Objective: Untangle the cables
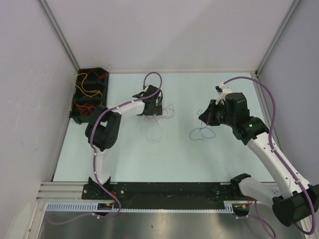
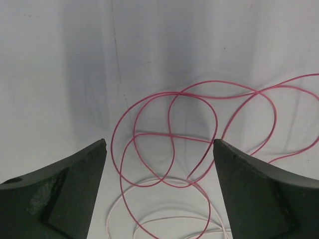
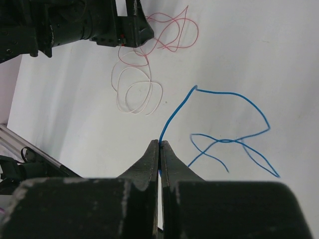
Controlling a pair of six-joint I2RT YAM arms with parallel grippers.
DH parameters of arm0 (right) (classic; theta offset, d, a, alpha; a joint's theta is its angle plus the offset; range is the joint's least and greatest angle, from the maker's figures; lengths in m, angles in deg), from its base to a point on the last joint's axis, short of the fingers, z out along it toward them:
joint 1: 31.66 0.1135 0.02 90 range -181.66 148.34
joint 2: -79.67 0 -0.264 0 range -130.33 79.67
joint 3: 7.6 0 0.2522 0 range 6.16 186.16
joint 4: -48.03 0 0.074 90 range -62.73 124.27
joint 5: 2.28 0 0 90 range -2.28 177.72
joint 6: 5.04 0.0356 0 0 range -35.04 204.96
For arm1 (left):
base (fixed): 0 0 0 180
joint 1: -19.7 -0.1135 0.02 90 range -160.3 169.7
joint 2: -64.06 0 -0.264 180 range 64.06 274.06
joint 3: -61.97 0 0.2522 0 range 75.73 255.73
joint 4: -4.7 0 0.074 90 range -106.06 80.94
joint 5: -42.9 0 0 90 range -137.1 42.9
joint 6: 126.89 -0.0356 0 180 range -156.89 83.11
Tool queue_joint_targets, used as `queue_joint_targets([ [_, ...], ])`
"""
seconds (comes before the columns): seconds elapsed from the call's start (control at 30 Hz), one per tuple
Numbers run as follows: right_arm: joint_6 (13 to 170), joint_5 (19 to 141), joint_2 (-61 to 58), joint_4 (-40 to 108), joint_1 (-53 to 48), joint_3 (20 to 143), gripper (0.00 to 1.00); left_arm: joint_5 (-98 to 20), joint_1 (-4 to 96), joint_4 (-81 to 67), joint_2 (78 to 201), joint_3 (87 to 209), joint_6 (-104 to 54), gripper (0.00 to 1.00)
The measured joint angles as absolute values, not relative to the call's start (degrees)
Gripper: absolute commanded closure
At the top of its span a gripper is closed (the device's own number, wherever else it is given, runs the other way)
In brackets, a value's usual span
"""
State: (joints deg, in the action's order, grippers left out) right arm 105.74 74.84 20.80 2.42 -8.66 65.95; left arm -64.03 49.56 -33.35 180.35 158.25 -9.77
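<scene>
The black fingers of the right gripper [image 3: 160, 144] are pressed together, pinching one end of a thin blue wire [image 3: 214, 92]. From the tips this wire runs away over the pale table [image 3: 259, 45] and bends into a loose, crossing loop lying to the right. In the top view, the right gripper [image 1: 202, 118] is right of the table's middle, and the blue wire [image 1: 202, 133] curls on the surface just on its near side. The left gripper [image 2: 159, 142] is spread wide with nothing between its two dark fingers. It is poised over several overlapping loops of a hair-thin pinkish-red wire [image 2: 172, 94], and a thin pale wire [image 2: 149, 181] curves beneath them on the near side. Whether the fingertips touch the table cannot be told. Seen from above, the left gripper [image 1: 155, 110] is left of centre, well apart from the right one. A black tray [image 1: 103, 88] in the far left corner holds tangled yellow wires [image 1: 83, 84] and red wires [image 1: 85, 107].
</scene>
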Motion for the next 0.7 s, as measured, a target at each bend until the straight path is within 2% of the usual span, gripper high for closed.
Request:
queue_joint_targets([
  [0.07,105.8,74.5,20.7,2.5,-8.7,65.6,1.00,-63.4,49.6,-33.4,181.5,158.8,-9.7,0.18],
  [0.17,105.9,74.1,20.7,2.9,-8.7,65.1,1.00,-63.1,49.6,-33.2,182.8,159.0,-9.6,0.37],
  [0.2,105.9,74.0,20.6,2.9,-8.7,65.0,1.00,-63.0,49.6,-33.0,182.8,159.1,-9.5,0.47],
  [0.27,105.9,73.8,20.6,2.9,-8.7,65.0,1.00,-62.9,49.6,-32.6,182.9,159.1,-9.3,0.59],
  [0.4,105.9,73.7,20.5,3.3,-8.7,65.0,1.00,-62.8,49.5,-31.8,183.0,159.0,-8.9,1.00],
  [0.7,106.6,73.0,19.1,4.4,-8.7,64.9,1.00,-62.7,49.2,-31.6,182.8,158.9,-9.6,1.00],
])
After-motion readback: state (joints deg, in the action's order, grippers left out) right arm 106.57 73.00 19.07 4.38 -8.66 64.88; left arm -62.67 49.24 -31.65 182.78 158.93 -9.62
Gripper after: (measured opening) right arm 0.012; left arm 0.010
